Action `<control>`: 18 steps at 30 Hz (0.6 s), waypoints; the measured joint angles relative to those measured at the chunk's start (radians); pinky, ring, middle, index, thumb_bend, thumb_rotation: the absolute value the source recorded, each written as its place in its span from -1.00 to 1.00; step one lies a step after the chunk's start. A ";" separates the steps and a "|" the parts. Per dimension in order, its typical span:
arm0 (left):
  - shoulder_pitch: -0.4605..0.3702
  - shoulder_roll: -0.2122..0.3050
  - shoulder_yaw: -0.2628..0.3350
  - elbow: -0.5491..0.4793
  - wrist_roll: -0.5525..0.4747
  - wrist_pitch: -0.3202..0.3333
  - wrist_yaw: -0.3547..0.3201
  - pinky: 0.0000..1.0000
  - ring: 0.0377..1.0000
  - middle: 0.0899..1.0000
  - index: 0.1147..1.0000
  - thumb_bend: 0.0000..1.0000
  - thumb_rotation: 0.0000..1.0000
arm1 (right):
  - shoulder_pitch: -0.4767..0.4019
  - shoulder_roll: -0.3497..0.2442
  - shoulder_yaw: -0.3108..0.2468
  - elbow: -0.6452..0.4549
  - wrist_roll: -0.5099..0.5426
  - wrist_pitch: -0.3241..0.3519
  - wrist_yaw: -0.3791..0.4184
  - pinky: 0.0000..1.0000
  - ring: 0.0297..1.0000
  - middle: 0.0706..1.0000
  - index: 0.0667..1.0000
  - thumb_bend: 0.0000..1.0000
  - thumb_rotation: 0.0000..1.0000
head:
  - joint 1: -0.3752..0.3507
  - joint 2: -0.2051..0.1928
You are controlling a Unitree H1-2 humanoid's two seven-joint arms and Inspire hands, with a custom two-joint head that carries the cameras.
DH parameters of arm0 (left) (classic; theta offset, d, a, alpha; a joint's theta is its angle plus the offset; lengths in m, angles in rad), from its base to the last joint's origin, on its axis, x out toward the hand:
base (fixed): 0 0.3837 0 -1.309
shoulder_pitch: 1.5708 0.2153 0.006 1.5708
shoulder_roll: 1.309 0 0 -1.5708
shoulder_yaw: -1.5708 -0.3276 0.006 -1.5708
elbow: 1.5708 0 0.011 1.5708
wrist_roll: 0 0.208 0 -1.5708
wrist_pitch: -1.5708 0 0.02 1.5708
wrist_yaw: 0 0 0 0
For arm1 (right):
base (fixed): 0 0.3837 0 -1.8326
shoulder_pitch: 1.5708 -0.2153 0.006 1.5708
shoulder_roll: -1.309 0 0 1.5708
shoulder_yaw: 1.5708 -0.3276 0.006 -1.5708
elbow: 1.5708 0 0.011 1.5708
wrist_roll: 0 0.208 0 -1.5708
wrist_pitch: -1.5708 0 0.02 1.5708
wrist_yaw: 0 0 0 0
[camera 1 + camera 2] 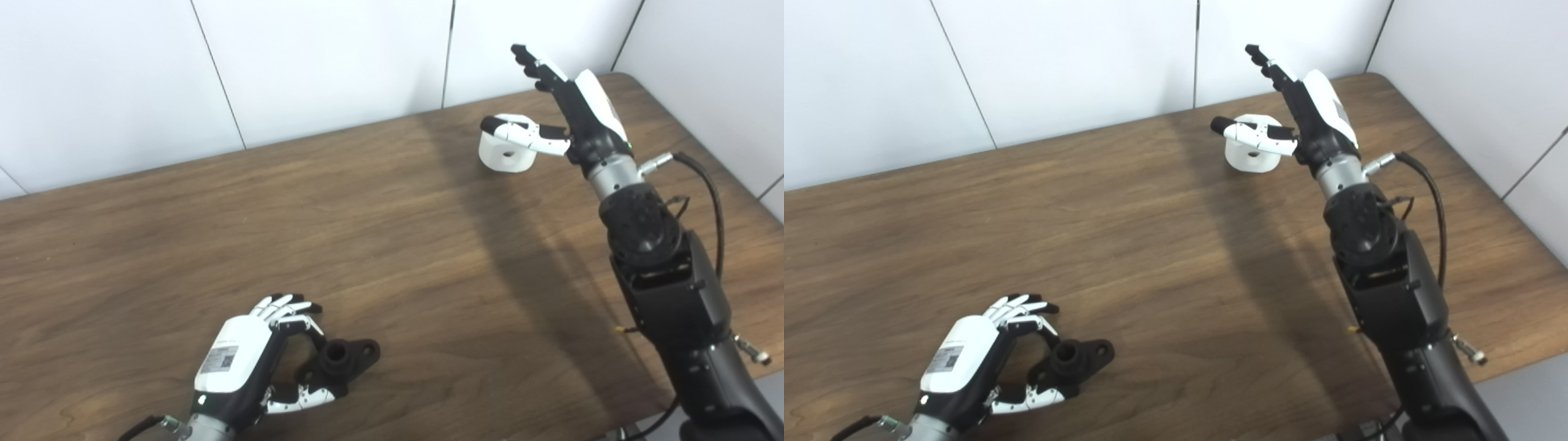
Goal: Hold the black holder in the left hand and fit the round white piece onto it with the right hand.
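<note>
Showing, in the left eye view, the left hand near the front of the table, the black holder held between thumb and index finger. The round white piece rests far back, the right hand spread open beside it, thumb over its top.

In the right eye view, the round white piece looks rigid, smooth, probably light; its curved wall seems the best purchase.

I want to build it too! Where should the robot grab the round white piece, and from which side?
Best around its curved outer wall. The round white piece stands flat on the table, center hole facing up. The right hand is open with its thumb over the top, so coming from the right and closing across the sides looks easiest, keeping the hole free.
</note>
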 measured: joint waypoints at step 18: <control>0.002 -0.001 0.002 0.005 -0.008 -0.007 0.006 0.82 0.77 0.55 -0.16 0.04 -0.91 | -0.176 -0.207 0.128 0.242 -0.155 0.098 0.196 1.00 1.00 0.94 0.71 1.00 -0.37 | 0.026 0.000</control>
